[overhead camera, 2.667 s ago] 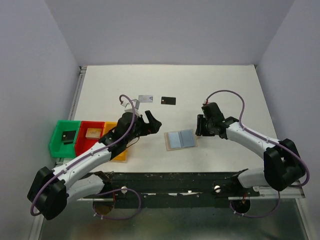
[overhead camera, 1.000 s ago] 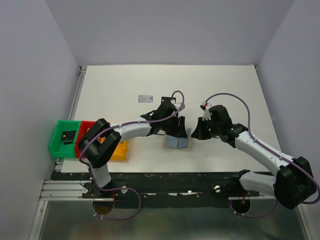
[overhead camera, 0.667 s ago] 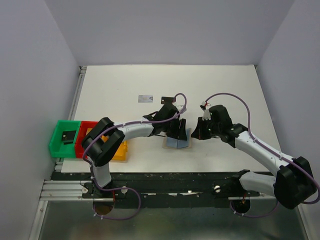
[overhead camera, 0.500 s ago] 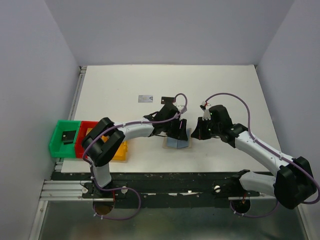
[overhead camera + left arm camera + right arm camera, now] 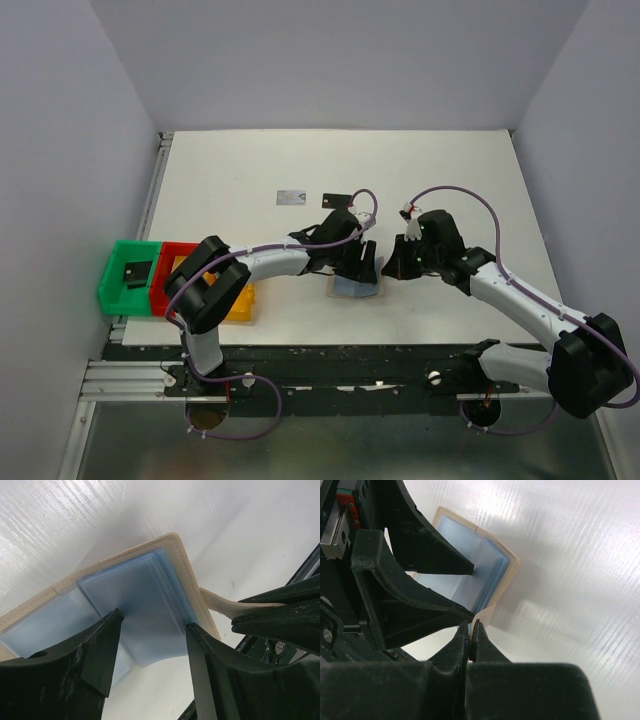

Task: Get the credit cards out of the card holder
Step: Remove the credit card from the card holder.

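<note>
The card holder [image 5: 352, 288] is laid open at the middle of the table [image 5: 450, 170]; its blue-grey panel is touched by the widely spread left gripper [image 5: 154, 620]; its tan tab [image 5: 220, 607] (right edge) is pinched by the right gripper [image 5: 470, 626].

Tan card holder [image 5: 150, 600], blue-grey inside

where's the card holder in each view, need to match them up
Top external: card holder at centre, mostly under the left gripper.
Left wrist: fills the middle, blue inside facing up, under the open jaws.
Right wrist: upper middle, its tab pinched by the right gripper.
Shared landmark: the left gripper, over the holder in all three.
</note>
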Controlling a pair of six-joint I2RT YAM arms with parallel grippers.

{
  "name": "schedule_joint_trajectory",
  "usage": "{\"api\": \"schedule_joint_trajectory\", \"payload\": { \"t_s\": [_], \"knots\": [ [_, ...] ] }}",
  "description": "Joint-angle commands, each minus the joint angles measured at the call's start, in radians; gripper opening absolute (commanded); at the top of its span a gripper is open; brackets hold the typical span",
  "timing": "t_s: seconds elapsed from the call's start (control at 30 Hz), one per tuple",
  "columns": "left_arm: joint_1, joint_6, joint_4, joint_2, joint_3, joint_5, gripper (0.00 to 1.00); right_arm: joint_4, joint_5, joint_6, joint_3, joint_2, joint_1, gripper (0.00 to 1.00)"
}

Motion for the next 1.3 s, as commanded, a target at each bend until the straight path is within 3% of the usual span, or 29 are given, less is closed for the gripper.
{"api": "schedule_joint_trajectory", "payload": {
  "t_s": [0.0, 0.23, 0.73, 1.27],
  "knots": [
    [-0.013, 0.014, -0.024, -0.012, 0.027, -0.03, 0.67, 0.027, -0.024, -0.014, -0.01, -0.015, -0.001, 0.0],
    [-0.02, 0.018, -0.046, -0.003, 0.036, -0.056, 0.65, 0.022, -0.028, -0.016, -0.008, -0.023, -0.001, 0.0],
    [-0.017, -0.002, -0.108, -0.104, -0.034, -0.274, 0.63, 0.004, -0.014, -0.028, -0.007, -0.038, 0.0, 0.0],
    [0.046, -0.02, -0.117, -0.199, -0.12, -0.317, 0.63, -0.028, -0.01, -0.048, 0.002, -0.04, -0.001, 0.0]
  ]
}}
